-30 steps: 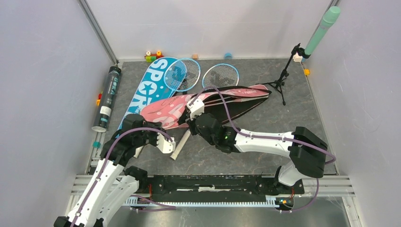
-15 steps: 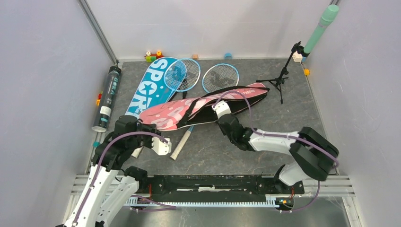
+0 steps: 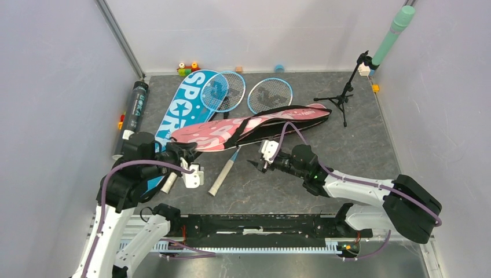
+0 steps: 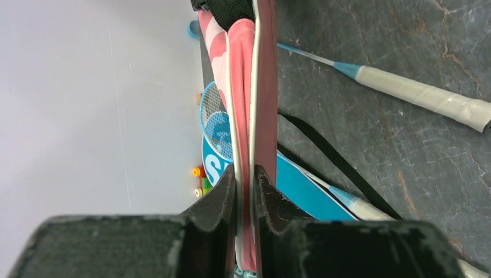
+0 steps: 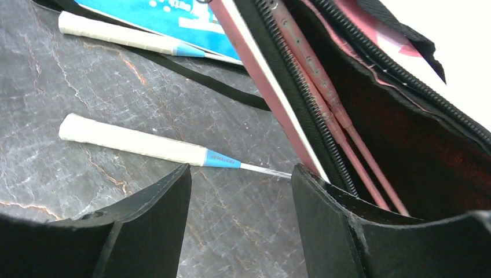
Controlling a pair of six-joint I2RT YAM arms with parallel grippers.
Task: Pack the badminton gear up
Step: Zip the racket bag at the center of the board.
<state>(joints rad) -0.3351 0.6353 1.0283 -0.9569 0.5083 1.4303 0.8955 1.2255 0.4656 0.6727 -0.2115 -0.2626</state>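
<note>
L gripper (image 4: 245, 174) is pinched narrow on the rim of the pink bag (image 3: 255, 124) at its wide end, w/ the bag edge sandwiched btw the two black fingers. R gripper (image 5: 240, 171) is spread wide w/ nothing in it, well above the table (image 3: 359, 145), right by the bag's open zip side.

The bag lies diagonally across the middle, its far tip near the tripod stand (image 3: 344, 98). Room-wise there's bare tabletop behind the R arm. The left side is cramped: the blue bag (image 3: 185, 98) sits partly under the pink one, the dark tube (image 3: 132, 119) runs along the left wall, and the toy blocks (image 3: 186, 68) are at the back edge. Two blue rackets (image 3: 228, 90) have their heads at the back, and one white handle (image 3: 223, 174) lies btw the grippers.

Textures: the bag is smooth pink w/ white piping, black lining and black zip teeth, w/ thin pink shafts (image 5: 353, 139) inside. The table is dark grey and marble-veined. The handle looks tape-wrapped.
</note>
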